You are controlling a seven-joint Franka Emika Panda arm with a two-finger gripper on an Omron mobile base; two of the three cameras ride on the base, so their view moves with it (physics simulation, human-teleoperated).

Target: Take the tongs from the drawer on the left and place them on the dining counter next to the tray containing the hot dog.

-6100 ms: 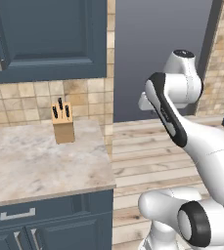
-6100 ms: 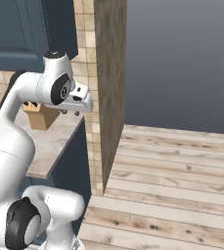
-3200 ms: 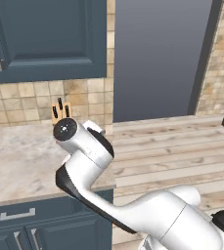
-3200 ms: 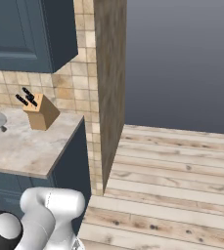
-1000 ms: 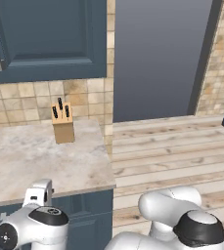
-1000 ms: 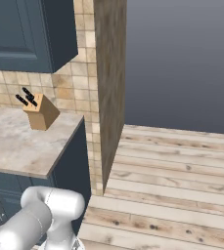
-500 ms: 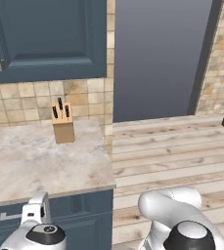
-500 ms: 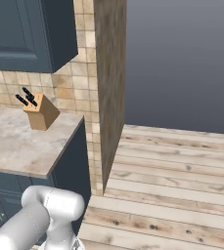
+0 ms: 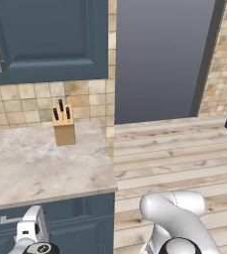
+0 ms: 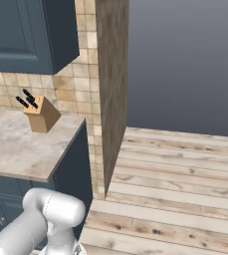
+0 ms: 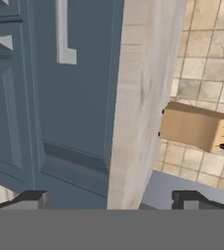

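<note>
Roughly, the step in hand is the approach to the drawer, with nothing opened or picked up yet. Largest item: the short beige veined marble worktop (image 9: 40, 168), filling the 9 o'clock side of the left base view, with a dark blue upper cabinet (image 9: 50, 39) above it at 11 o'clock. Under its front edge, at 7 o'clock, sits the wide shallow slate-blue drawer (image 9: 70, 212), flush and shut. The white robot arm (image 9: 172, 218) bends low at 5 o'clock and reaches across toward that drawer front. The two-finger gripper (image 11: 111, 199) faces the drawer from close range in the hand view; its jaws stand wide apart with nothing between them. A wooden knife block (image 9: 64, 130) stands at the back of the worktop, near 10 o'clock. The horizontal silver bar handle (image 11: 63, 34) lies at 11 o'clock in the hand view, well off the line of the jaws. The small silvery V-shaped tongs are, by judgement, inside the shut drawer. Next move calls for shifting the open jaws over to the handle, closing on the bar, and pulling straight out. The hand view, rolled a quarter turn, gives the handle and drawer panel close up; the base views give the worktop layout and the plank floor (image 10: 185, 199).
</note>
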